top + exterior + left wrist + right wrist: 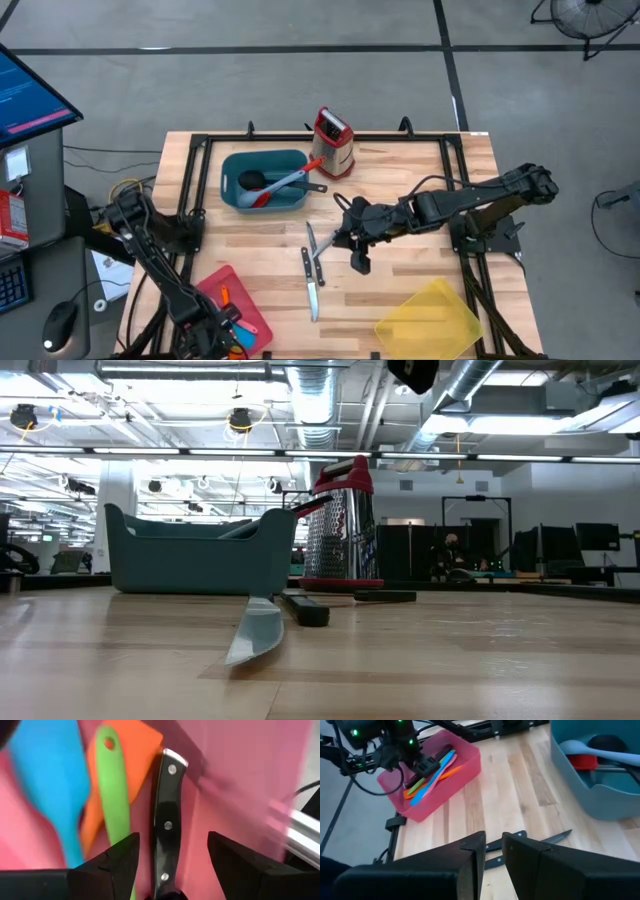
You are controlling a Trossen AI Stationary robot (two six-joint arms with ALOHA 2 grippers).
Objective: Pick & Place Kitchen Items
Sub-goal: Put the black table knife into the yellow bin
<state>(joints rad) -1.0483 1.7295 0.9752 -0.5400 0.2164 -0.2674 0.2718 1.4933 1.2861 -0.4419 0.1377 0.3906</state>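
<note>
My left gripper (228, 322) hangs open over the red tray (215, 285) at the near left. In the left wrist view its fingers (120, 865) stand on either side of a black-handled knife (167, 815), apart from it. The knife lies in the tray beside green (112, 795), orange (142, 755) and blue (50, 780) plastic utensils. My right gripper (358, 262) hovers above mid-table, fingers almost together (493, 840) and empty, just right of two black-handled knives (311, 245) (313, 292) lying flat on the wood. A black ladle (250, 180), a red spoon and a grey-blue spoon (290, 180) lie in the teal tray (235, 195).
The steel box grater with a red top (333, 140) stands at the far edge, right of the teal tray. A yellow tray (430, 318) sits at the near right. The black frame rails (200, 145) run along the table's sides. Bare wood lies between the knives and the yellow tray.
</note>
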